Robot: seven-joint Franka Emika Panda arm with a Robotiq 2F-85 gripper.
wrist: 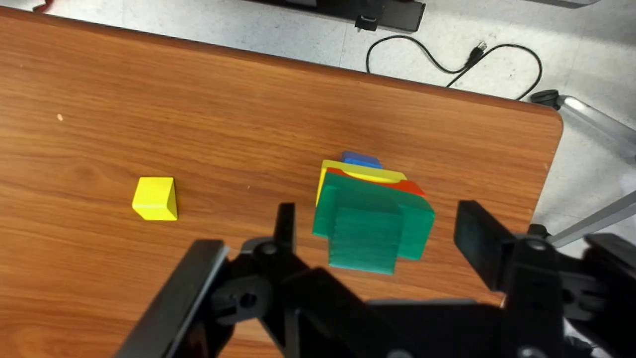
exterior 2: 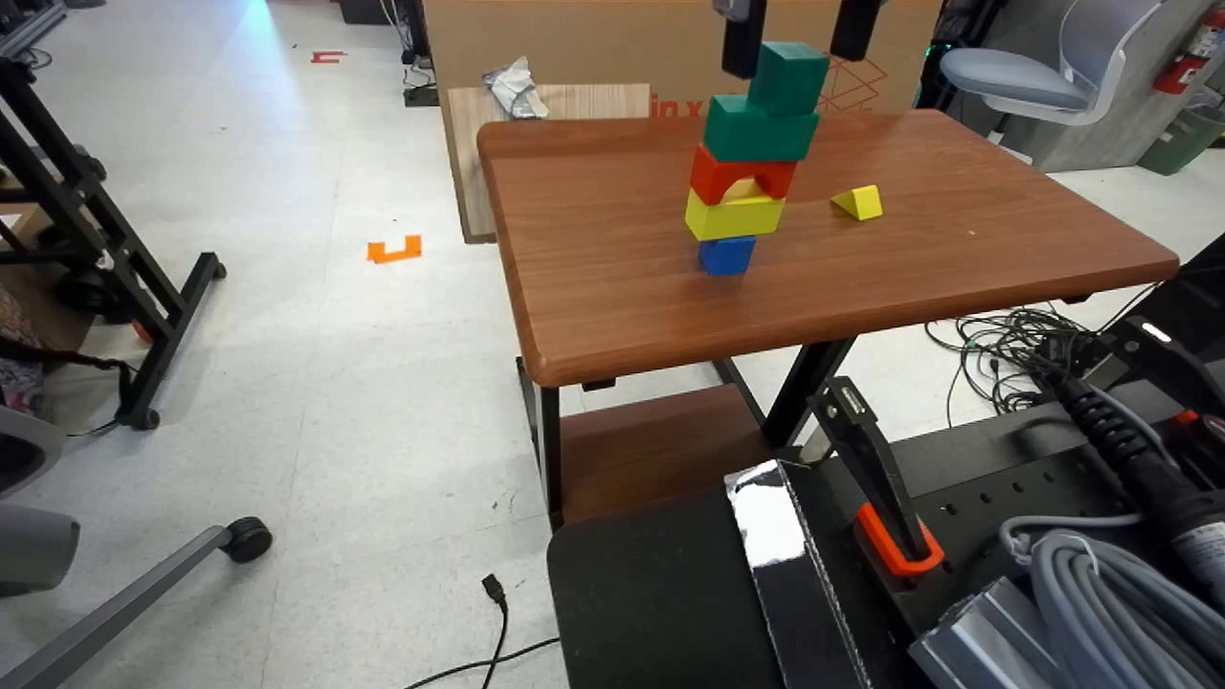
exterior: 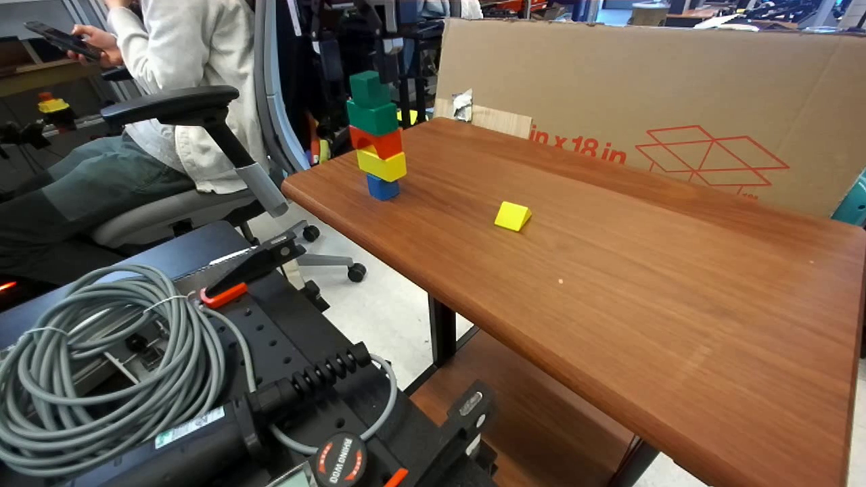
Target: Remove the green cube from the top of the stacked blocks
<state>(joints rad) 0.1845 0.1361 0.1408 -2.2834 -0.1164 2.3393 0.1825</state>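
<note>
Table [exterior: 643, 284]: brown, filled right side in an exterior view.
Gripper [wrist: 378, 226]: fingers stood apart, lower half, wrist view.
Stacked blocks [exterior 2: 742, 163]: stood upper centre in an exterior view.
Green cube [exterior 2: 783, 81]: sat on top.
Yellow wedge [wrist: 154, 196]: lay left, wrist view.

The green cube [exterior 2: 788, 81] rests atop the stacked blocks [exterior 2: 729, 168].
</note>
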